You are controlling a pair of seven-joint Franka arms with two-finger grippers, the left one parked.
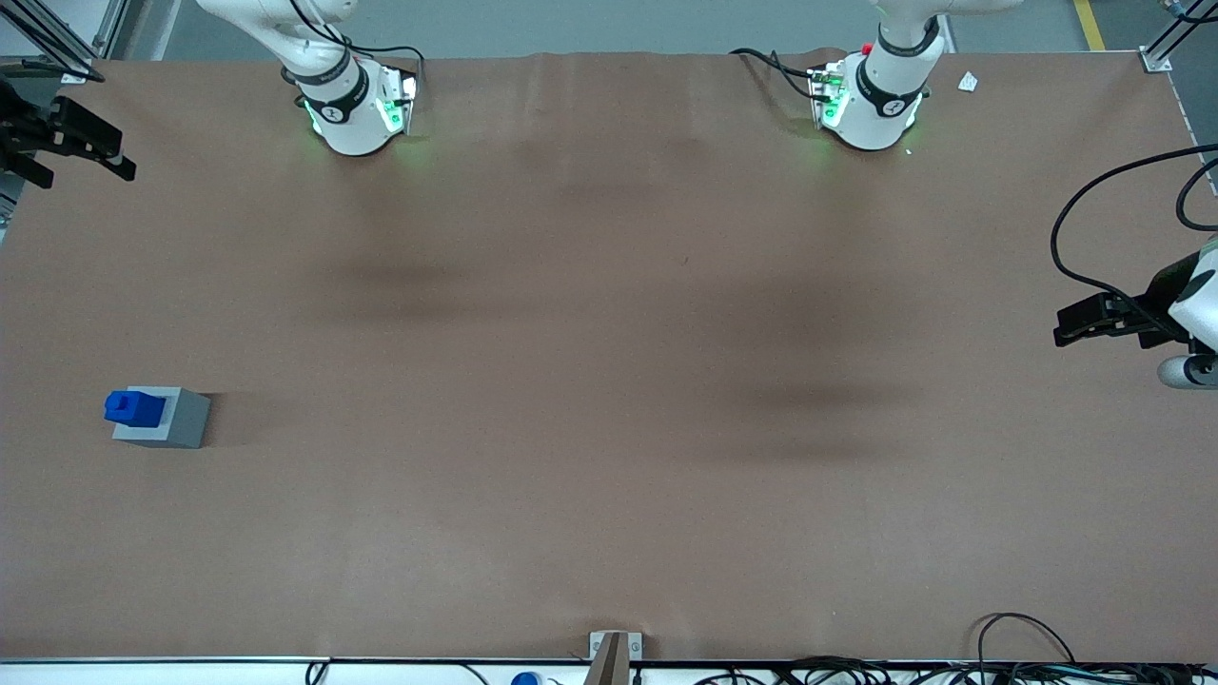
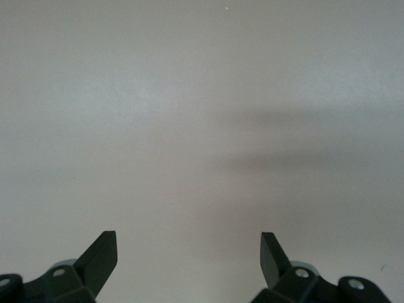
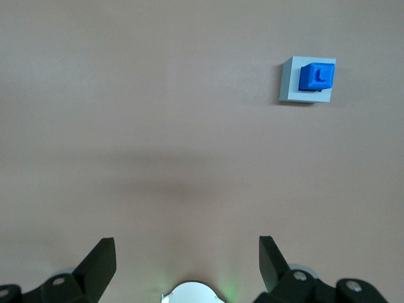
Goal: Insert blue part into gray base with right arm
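Observation:
The blue part [image 1: 133,407] sits on top of the gray base [image 1: 181,423], standing up out of its top face. The pair rests on the brown table toward the working arm's end, nearer the front camera than the arm bases. In the right wrist view the blue part [image 3: 317,77] shows on the gray base [image 3: 289,87], well away from the fingers. My right gripper [image 1: 119,157] hangs high over the table edge at the working arm's end, farther from the front camera than the blocks. The gripper [image 3: 187,243] is open with nothing between its fingers.
The brown table cover [image 1: 609,381] spreads across the whole view. Two white arm bases [image 1: 352,105] [image 1: 871,95] stand along the table's farthest edge. A small metal bracket [image 1: 614,652] and loose cables [image 1: 1028,656] lie at the edge nearest the front camera.

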